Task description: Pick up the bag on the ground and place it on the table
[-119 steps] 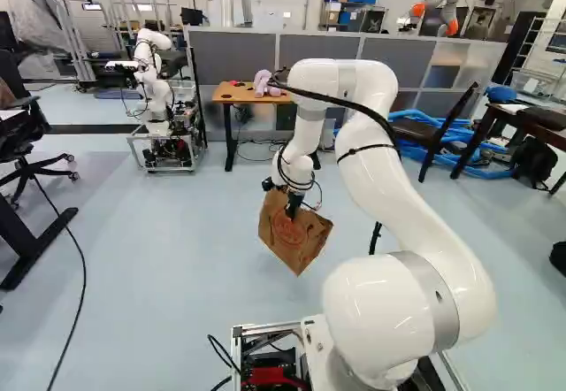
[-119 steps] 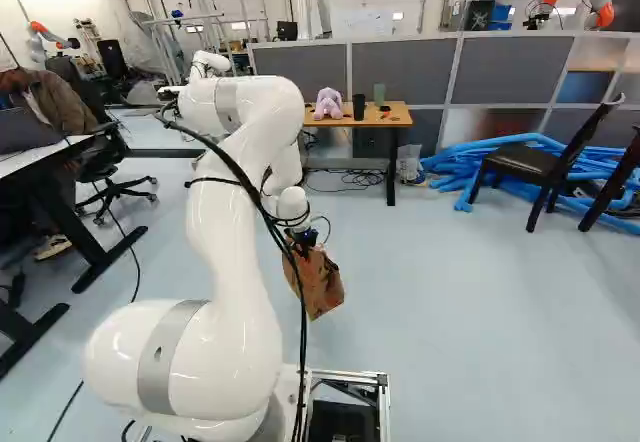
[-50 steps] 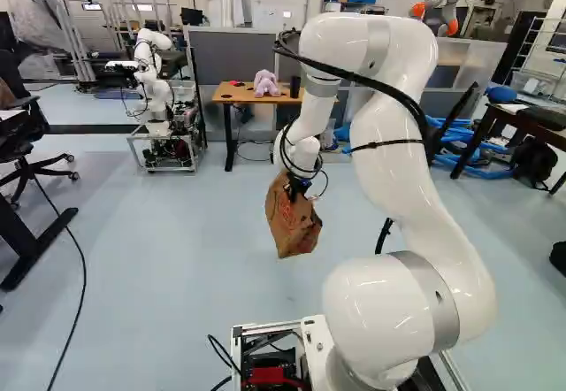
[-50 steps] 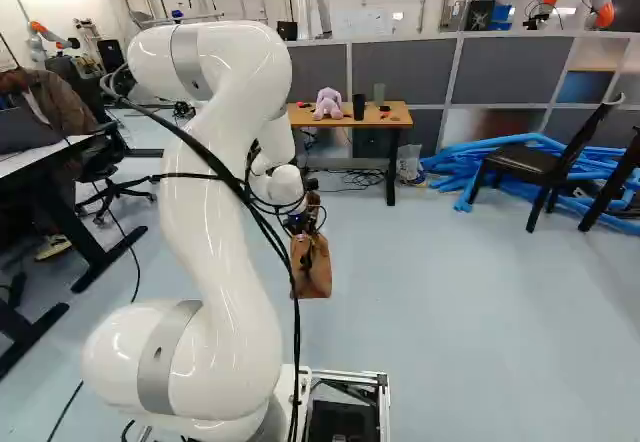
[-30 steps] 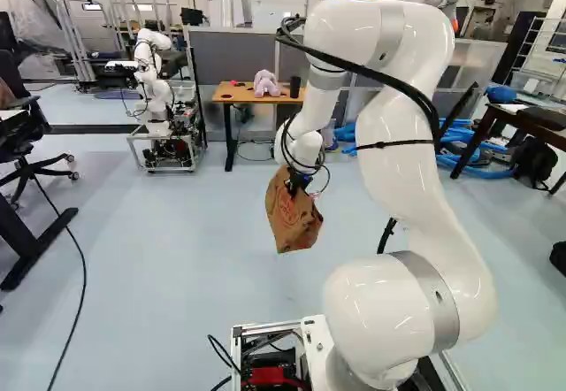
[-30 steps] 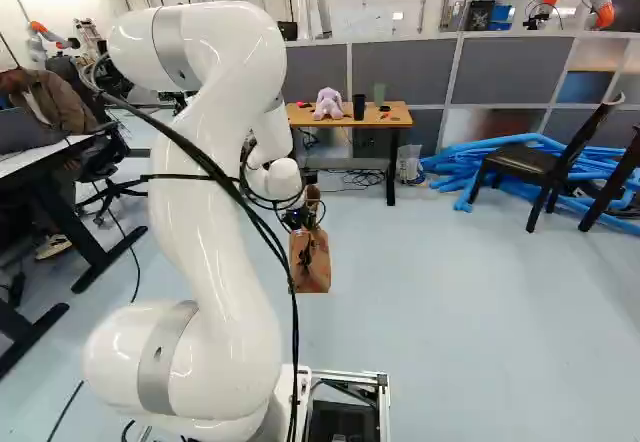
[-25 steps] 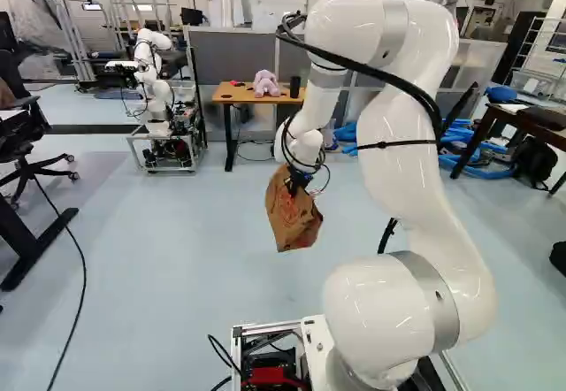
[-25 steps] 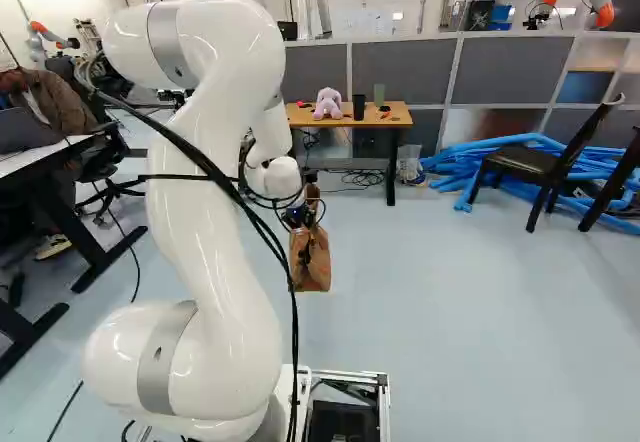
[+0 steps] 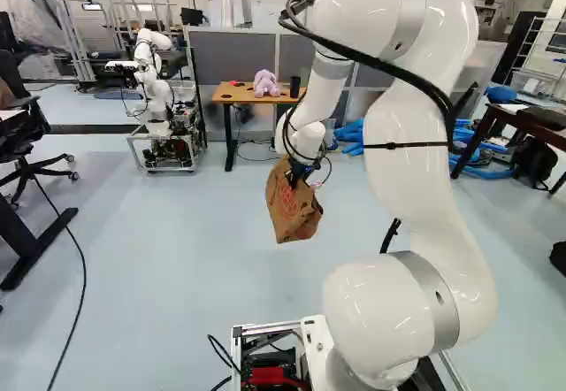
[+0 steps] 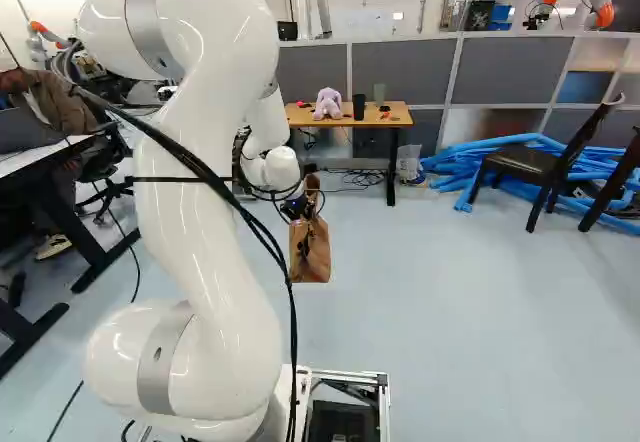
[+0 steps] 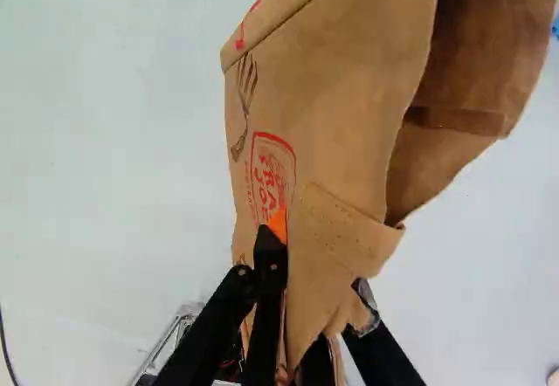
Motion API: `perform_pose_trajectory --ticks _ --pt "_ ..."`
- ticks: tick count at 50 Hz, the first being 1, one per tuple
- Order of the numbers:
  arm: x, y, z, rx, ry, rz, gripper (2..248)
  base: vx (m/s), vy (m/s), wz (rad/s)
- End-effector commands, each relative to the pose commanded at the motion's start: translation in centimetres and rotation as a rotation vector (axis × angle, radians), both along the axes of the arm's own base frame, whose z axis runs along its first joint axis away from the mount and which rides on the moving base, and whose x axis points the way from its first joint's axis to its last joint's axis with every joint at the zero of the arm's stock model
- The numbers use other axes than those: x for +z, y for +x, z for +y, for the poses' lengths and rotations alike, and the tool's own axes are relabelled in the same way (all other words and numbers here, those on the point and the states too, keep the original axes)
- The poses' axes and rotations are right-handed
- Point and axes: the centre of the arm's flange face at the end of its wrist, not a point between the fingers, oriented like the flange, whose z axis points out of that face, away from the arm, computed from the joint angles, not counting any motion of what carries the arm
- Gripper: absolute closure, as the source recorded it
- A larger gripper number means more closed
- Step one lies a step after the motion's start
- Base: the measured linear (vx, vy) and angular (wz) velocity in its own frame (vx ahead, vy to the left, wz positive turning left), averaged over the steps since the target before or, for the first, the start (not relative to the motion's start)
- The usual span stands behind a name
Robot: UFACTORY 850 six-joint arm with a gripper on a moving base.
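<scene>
1. Left base view: The bag (image 9: pixel 294 210) hangs from my gripper (image 9: pixel 299 177), above the floor (image 9: pixel 177 258) and short of the table (image 9: pixel 232 95). Its long axis is near upright, slightly tilted; its printed face is visible.
2. Right base view: The bag presents a narrower side, long axis close to vertical, lower end down. Handling estimate: light, probably little or nothing inside; swing is possible during transfer.
3. Wrist view: My fingers are closed to a narrow gap, with crumpled paper pinched between them from both sides. The body extends ahead of the fingertips; the open mouth faces off to one side. Material: thin, creased paper, soft, easily torn, unlikely to slip. Recommended hold: the folded, doubled patch beside the serrated rim, avoiding a single wall. My present grip appears just beside that patch.
</scene>
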Motion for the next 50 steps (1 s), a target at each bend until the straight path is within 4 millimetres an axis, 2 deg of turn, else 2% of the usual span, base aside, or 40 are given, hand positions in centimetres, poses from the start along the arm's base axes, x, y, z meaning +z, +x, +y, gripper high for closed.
perform_pose_trajectory --ticks 50 --pt "6.3 0.8 -0.1 -0.003 0.0 0.002 229 0.0 0.0 0.0"
